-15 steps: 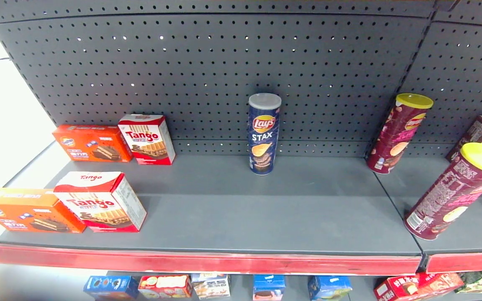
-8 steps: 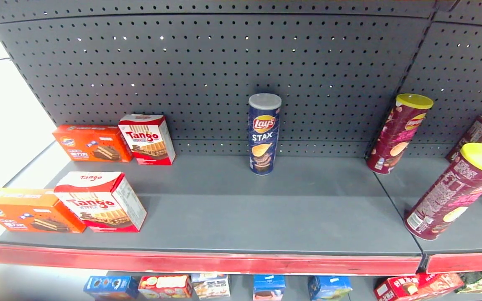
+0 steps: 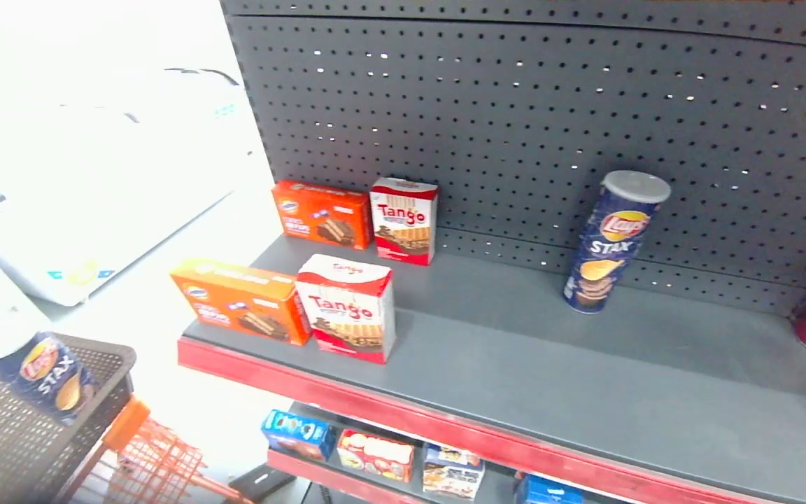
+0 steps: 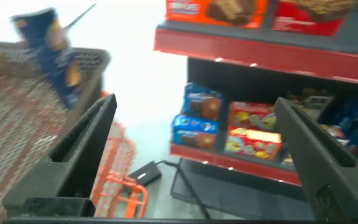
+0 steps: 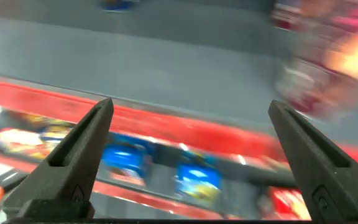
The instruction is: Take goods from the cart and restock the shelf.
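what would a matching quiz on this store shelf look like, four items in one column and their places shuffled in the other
1. gray-lidded can
2. white-lidded can
3. front orange box
4. small blue box

a. on the lower shelf
b. in the basket
c. front left corner of the gray shelf
d. standing alone by the pegboard

Pairs: 1-d, 2-b, 3-c, 4-a

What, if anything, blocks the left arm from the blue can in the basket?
Nothing visible, so probably yes, reachable: the left tool is open and the blue can rises above the basket rim.
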